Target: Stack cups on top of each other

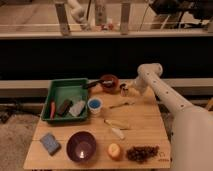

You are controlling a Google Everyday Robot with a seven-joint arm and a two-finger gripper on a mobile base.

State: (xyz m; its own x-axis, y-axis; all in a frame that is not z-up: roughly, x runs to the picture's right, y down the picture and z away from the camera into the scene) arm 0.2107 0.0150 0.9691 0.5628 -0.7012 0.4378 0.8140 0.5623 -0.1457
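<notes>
My gripper sits low at the table's back right, just beside the brown bowl. Whether it is clamped on anything I cannot tell. The dark cup seems to be right at it. The blue cup stands well to the left, beside the tray. I judge I'm still approaching the pick-up. Next I must grasp the dark cup, carry it over and lower it squarely into the blue one. Wooden table; dark wall and railing behind.
</notes>
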